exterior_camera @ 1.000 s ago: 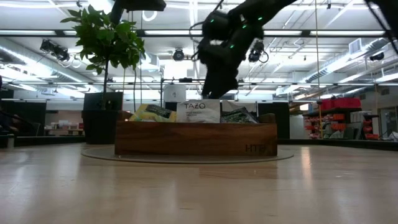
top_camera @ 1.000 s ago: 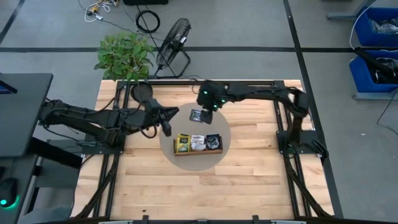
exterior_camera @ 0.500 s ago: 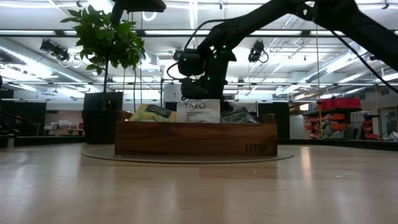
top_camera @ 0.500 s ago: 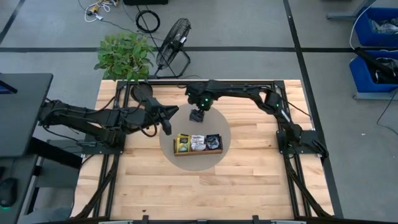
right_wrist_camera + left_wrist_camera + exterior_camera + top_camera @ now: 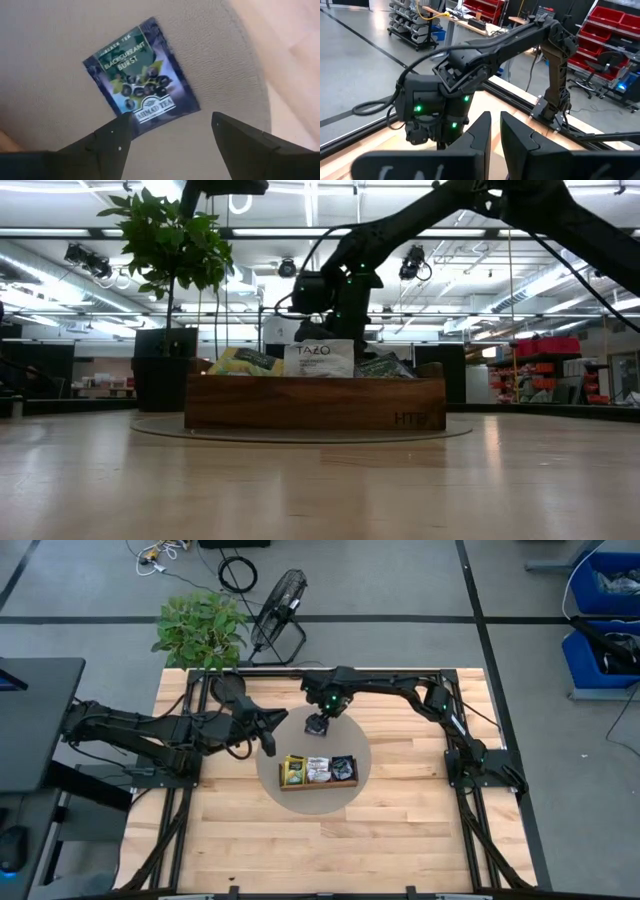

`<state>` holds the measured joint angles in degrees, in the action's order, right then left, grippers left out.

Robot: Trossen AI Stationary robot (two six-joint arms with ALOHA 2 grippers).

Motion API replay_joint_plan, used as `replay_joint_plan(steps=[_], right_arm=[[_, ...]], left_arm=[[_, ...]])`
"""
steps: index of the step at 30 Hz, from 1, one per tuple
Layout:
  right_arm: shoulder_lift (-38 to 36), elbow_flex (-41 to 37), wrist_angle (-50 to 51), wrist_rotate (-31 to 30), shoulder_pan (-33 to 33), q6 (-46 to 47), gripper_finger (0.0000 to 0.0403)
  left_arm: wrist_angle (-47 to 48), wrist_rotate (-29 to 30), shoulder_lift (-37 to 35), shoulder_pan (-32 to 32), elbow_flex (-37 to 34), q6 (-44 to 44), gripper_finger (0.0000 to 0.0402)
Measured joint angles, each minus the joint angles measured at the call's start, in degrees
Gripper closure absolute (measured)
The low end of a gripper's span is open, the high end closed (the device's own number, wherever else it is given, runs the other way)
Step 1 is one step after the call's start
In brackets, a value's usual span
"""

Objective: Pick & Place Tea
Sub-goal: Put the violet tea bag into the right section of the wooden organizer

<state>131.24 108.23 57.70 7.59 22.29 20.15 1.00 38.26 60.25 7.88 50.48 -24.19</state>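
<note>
A dark blue tea packet (image 5: 141,85) lies flat on the round grey mat (image 5: 55,45), on the far side of the wooden tray (image 5: 320,783). My right gripper (image 5: 172,135) hangs open just above it and points down, one finger on each side of the packet's near corner, touching nothing. In the high view the right gripper (image 5: 318,723) covers the packet. The tray (image 5: 315,402) holds a yellow packet (image 5: 245,360), a white one (image 5: 320,358) and a dark green one (image 5: 380,365), all leaning upright. My left gripper (image 5: 269,740) waits left of the mat, raised, its fingers (image 5: 482,135) together with nothing between them.
The grey mat (image 5: 357,745) lies in the middle of the wooden table (image 5: 400,830) with the tray on it. A potted plant (image 5: 200,628) and a fan (image 5: 278,602) stand beyond the far left corner. Bare wood lies near and right of the mat.
My right gripper has come down and gone toward the table's left edge, from just right of the dark blue packet to just over it. It has tipped from slanting to pointing almost straight down. The packet has stayed where it was.
</note>
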Motion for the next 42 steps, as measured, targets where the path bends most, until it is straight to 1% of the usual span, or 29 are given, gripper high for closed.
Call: replay_joint_plan(steps=[5,8,12,15,18,20,26,29,31,35,37,39,42], right_arm=[[0.0,-0.03,-0.4,1.61,-0.24,1.91,0.0124],[0.0,-0.05,-0.43,4.69,-0.22,3.21,0.0127],[0.0,-0.05,-2.26,8.83,-0.2,3.94,0.0134],[0.0,-0.05,-2.91,10.04,-0.2,4.43,0.0141],[-0.23,-0.08,-2.39,9.5,-0.2,1.96,0.0158],[-1.6,-0.21,0.18,8.88,-0.16,-0.6,0.0175],[-9.39,-0.16,6.37,0.65,-0.16,-8.35,0.0223],[-14.17,-0.16,8.4,-1.45,-0.13,-9.66,0.0239],[-17.7,-0.14,10.14,-3.46,-0.11,-10.15,0.0245],[-25.26,-0.14,13.17,-7.96,-0.11,-9.9,0.0247],[-29.43,-0.14,14.18,-8.98,-0.02,-8.81,0.0246],[-33.22,-0.12,14.89,-9.89,0.0,-8.07,0.0243],[-38.19,-0.1,15.9,-11.41,0.0,-6.02,0.0237]], left_arm=[[-0.69,-0.03,0.0,0.0,0.02,0.83,0.0356],[-1.2,-0.19,0.0,0.0,0.02,0.85,0.0356],[-1.62,-2.17,-0.02,0.0,0.02,0.87,0.0356],[-1.6,-2.93,-0.02,0.0,0.02,0.86,0.0356],[-1.58,-3.26,-0.05,0.0,0.02,0.85,0.0356],[-1.44,-3.92,-0.48,0.0,0.02,0.85,0.0356],[-1.6,-5.01,-0.81,-0.12,0.11,2.7,0.0356],[-1.07,-8.77,-0.6,-1.39,0.39,4.76,0.0356],[-0.45,-11.86,0.49,-3.01,1.88,5.36,0.0356],[5.86,-12.83,3.78,-7.19,6.51,5.34,0.0356],[9.07,-14.83,5.83,-9.93,9.0,5.43,0.0355],[11.29,-19.74,8.3,-13.09,10.81,5.96,0.0352],[12.37,-31.34,13.24,-17.97,13.33,7.84,0.0338]])
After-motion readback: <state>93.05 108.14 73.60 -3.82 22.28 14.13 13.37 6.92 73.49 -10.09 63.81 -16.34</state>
